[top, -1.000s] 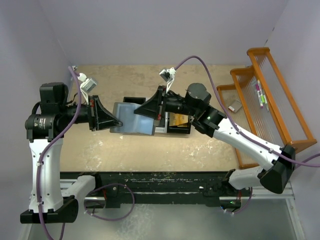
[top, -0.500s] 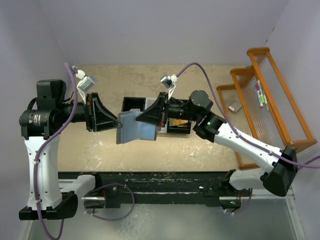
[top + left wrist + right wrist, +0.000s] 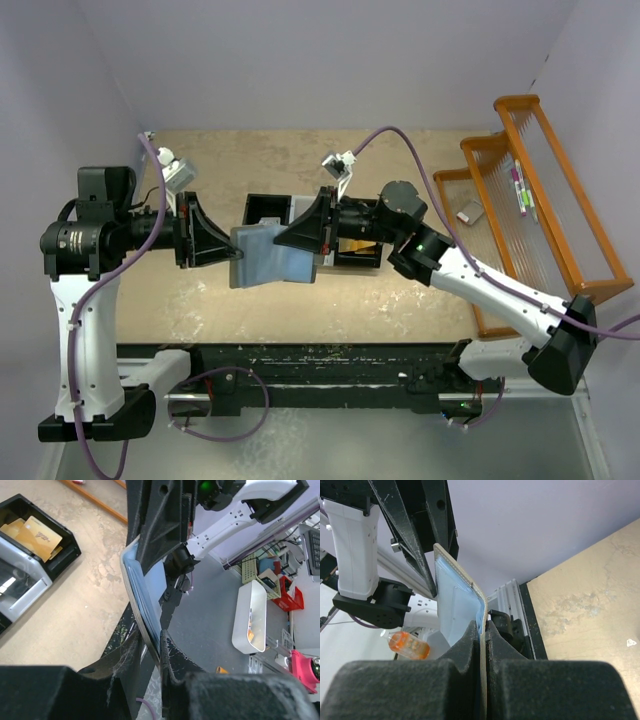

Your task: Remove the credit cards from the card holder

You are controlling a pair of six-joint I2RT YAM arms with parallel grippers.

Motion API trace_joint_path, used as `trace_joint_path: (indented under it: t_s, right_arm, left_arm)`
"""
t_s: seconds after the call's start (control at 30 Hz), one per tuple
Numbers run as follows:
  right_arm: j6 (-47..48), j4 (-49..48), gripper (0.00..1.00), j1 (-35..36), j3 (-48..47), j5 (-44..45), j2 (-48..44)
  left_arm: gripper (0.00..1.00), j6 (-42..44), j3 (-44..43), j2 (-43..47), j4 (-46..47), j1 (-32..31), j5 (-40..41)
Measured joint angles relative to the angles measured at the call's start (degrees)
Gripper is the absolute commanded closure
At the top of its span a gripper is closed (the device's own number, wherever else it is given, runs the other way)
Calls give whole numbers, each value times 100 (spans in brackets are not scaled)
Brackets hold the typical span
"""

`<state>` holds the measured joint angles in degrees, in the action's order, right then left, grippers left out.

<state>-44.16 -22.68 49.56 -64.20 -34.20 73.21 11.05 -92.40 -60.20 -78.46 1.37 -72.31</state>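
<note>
The blue-grey card holder hangs in the air between the two arms, above the table. My left gripper is partly open around its left edge, seen edge-on in the left wrist view. My right gripper is shut on its right part, with the light-blue inner panel showing beside its fingers. Orange-gold credit cards lie in the right compartment of the black-and-white tray, also visible in the left wrist view. No card shows sticking out of the holder.
The three-compartment tray sits on the table behind the holder. An orange wooden rack with small items stands along the right edge. Purple cables loop over both arms.
The holder still hangs in the air between the grippers. The right arm has shifted slightly to the front and the left arm has adjusted; the right keeps its hold, the left has loosened.
</note>
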Motion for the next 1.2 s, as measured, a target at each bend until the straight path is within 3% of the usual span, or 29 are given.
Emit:
trace_joint_path:
  t_s: [0.23,0.5,0.73,0.8,0.93,1.0,1.1,1.2]
  right_arm:
    - [-20,-79,100,-2,81,-7,-66]
    - [-105,-348,100,-57,280,-170,-170]
    - [-426,-896,100,-197,538,-444,-249]
    - [-476,-994,100,-210,542,-487,-247]
    - [-601,-1228,99,-258,584,-656,-240]
    - [-695,-1388,84,-284,643,-754,-219]
    - [-883,-1613,45,-326,662,-846,-127]
    - [-1038,-1867,19,-328,662,-918,-70]
  left_arm:
    - [77,610,-22,-81,-651,0,-319]
    - [87,942,-37,-151,-955,0,-428]
    - [94,1043,-37,-166,-929,0,-514]
    - [99,933,-7,-157,-796,0,-549]
    - [100,494,260,-31,-243,0,-621]
    - [100,101,507,94,149,0,-645]
    - [100,-369,669,201,557,0,-632]
    - [100,-645,680,232,815,0,-505]
